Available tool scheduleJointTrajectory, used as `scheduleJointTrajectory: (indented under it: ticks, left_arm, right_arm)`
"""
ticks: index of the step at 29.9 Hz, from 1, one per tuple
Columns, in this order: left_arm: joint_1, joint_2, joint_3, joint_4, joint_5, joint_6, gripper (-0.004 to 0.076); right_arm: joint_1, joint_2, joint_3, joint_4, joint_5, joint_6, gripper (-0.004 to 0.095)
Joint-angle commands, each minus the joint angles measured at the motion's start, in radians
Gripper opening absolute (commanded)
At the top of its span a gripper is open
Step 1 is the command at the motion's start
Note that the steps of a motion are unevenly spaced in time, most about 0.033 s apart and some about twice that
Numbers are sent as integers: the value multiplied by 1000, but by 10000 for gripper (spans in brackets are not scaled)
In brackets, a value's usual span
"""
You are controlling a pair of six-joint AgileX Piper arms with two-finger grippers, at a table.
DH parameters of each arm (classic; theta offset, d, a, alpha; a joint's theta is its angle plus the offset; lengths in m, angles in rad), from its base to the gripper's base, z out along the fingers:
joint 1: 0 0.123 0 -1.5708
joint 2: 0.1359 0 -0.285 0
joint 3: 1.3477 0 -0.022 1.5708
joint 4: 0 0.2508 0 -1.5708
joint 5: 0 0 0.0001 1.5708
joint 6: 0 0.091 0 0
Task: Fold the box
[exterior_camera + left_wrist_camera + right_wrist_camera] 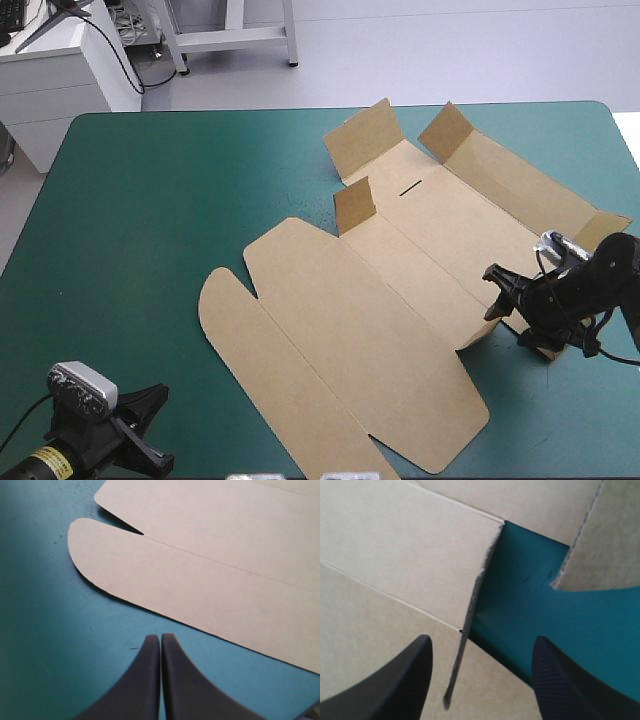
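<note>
- Near-left, the black-finned left gripper (160, 637) sits closed and empty beside the flat brown cardboard box (360, 320).
- At its raised right edge, the right gripper (480, 645) stands spread wide astride the board, gripping nothing.

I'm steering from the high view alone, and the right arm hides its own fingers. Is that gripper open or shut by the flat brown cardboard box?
Observer: The right gripper is open. A cut edge of the brown cardboard box runs between its black fingers.
Operator: Is it pinching that edge?
Observer: No, neither finger appears to touch it.
Operator: And the left gripper?
Observer: The left gripper is shut, over the teal-green cover, just short of the box's rounded flap.
</note>
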Motion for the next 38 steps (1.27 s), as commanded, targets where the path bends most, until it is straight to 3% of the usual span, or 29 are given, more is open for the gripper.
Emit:
scheduleJointTrajectory:
  ticks: [1, 8, 20, 26, 38]
  left_arm:
    - [-4, 13, -34, -26, -61, -1, -8]
    - [-4, 13, -34, -26, -61, -1, -8]
    - [-4, 13, -34, -26, -61, -1, -8]
    - [-4, 13, -34, -26, -61, -1, -8]
    - [-4, 13, -34, -26, -61, -1, -8]
  right_arm:
    - [0, -12, 38, 40, -113, 1, 540]
    - [0, -12, 46, 83, -212, 14, 540]
    - [0, -12, 47, 86, -175, 44, 525]
    - [0, -12, 47, 71, -175, 82, 409]
    - [0, 8, 70, 57, -209, 94, 410]
